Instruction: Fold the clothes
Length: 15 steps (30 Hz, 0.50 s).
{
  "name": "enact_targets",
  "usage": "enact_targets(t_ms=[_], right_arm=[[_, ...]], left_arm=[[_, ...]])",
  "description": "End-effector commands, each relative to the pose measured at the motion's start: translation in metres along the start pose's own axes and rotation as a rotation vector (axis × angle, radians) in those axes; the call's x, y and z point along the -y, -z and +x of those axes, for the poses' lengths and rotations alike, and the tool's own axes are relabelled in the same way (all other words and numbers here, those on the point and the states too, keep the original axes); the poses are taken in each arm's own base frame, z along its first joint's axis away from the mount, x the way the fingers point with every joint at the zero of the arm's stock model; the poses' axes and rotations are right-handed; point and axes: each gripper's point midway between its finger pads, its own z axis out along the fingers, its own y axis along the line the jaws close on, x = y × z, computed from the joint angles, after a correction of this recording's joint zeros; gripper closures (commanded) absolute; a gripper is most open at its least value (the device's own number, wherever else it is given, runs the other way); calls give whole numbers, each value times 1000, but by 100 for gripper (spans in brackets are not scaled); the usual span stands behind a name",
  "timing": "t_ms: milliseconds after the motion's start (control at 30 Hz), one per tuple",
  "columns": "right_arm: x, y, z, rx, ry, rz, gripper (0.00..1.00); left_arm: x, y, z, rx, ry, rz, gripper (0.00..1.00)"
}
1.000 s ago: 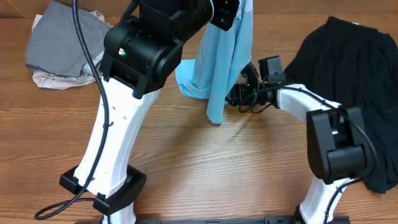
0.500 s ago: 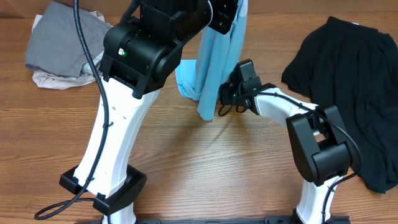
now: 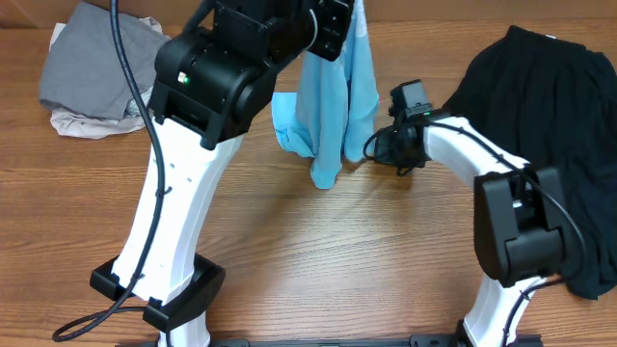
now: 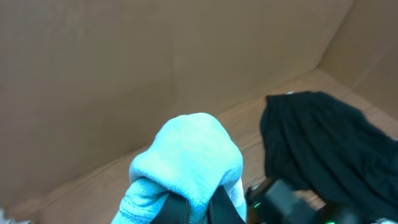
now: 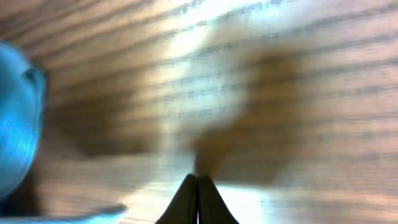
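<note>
A light-blue T-shirt (image 3: 333, 96) hangs bunched from my left gripper (image 3: 359, 12), which is raised high at the back and is shut on its top fold (image 4: 189, 149). The black fingers (image 4: 176, 210) pinch the cloth in the left wrist view. The shirt's lower tip (image 3: 326, 178) reaches down to the table. My right gripper (image 3: 374, 149) sits low just right of the hanging shirt. Its jaws (image 5: 198, 186) are shut with nothing between them, over bare wood, and the blue cloth (image 5: 15, 124) shows only at the left edge of the right wrist view. A black garment (image 3: 549, 125) lies spread at the right.
A grey garment (image 3: 96, 63) lies crumpled at the back left. The left arm's white column (image 3: 178, 212) stands front left. The right arm's base (image 3: 516, 241) is at the front right, its elbow partly over the black garment. A brown cardboard wall (image 4: 155, 62) rises behind the table.
My right gripper has shut, empty; it reached left to the shirt's lower edge, then drew back right. The hanging shirt swung slightly and its bottom shifted.
</note>
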Motion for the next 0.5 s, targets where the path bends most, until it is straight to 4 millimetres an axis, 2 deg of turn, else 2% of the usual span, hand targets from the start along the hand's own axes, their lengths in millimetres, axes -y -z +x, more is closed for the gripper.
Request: enact_targets(t_ms=[0, 100, 200, 333, 433, 467], right_arm=[[-47, 61, -5, 62, 118, -232, 96], [-67, 89, -5, 103, 184, -331, 95], [-81, 110, -8, 154, 238, -387, 89], [-101, 119, -11, 204, 289, -425, 84], [-117, 122, -13, 240, 331, -449, 77], [-122, 123, -14, 253, 344, -458, 72]], left_arm=[[-21, 21, -11, 38, -20, -62, 96], [-26, 21, -6, 16, -26, -73, 96], [-26, 21, -4, 6, -35, -73, 96], [-26, 21, -3, 3, -36, -71, 96], [-26, 21, -2, 0, -35, -70, 96], [-26, 21, -2, -2, -36, -71, 96]])
